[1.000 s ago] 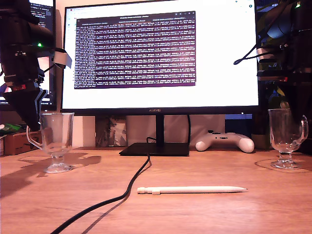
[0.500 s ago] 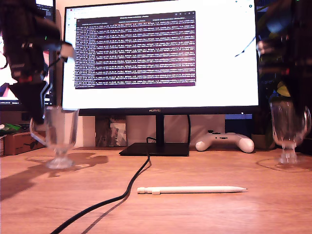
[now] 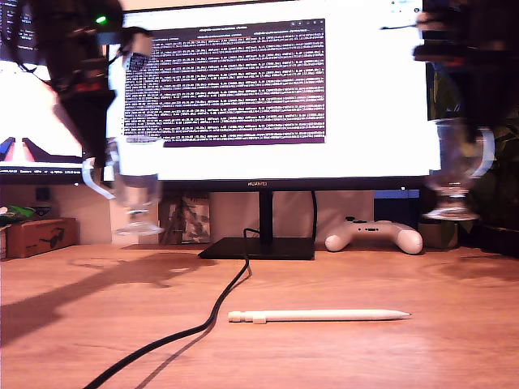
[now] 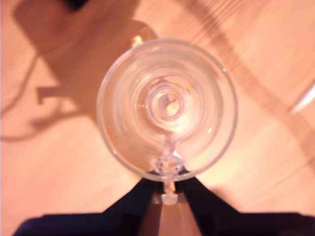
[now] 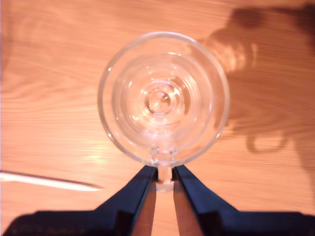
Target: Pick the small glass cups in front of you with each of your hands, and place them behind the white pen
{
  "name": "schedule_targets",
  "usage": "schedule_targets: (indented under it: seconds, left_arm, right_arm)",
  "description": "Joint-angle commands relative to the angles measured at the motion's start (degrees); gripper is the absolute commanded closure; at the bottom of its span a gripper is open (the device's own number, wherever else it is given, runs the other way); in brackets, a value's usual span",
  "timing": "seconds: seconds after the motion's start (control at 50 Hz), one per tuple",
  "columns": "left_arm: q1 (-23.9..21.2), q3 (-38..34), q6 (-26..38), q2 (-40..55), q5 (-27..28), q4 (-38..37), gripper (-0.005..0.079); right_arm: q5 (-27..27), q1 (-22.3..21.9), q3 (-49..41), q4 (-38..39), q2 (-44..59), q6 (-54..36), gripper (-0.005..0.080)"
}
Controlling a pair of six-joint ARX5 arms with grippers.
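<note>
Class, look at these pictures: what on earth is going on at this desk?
My first hand is shut on the handle of the first glass cup, and my second hand on the handle of the second glass cup. In the exterior view both cups hang blurred above the desk. The white pen lies before the monitor; neither cup is set down yet.

My first claw hangs above the tabletop, seemingly pinching the first cup by its handle; my second claw likewise pinches the second cup.
</note>
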Motion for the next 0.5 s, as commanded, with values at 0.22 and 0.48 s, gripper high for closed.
schedule_targets:
  seconds: [0.22,0.48]
  left_arm:
    - [-4.28,1.14,-14.01,-1.73,0.37,5.57,0.0765]
    - [-10.05,1.11,-21.92,-1.73,-5.38,8.63,0.0765]
  right_arm:
    - [-0.02,4.37,0.79,1.99,-1.38,5.20,0.0763]
    - [0.09,6.60,0.79,2.16,-1.38,7.58,0.0763]
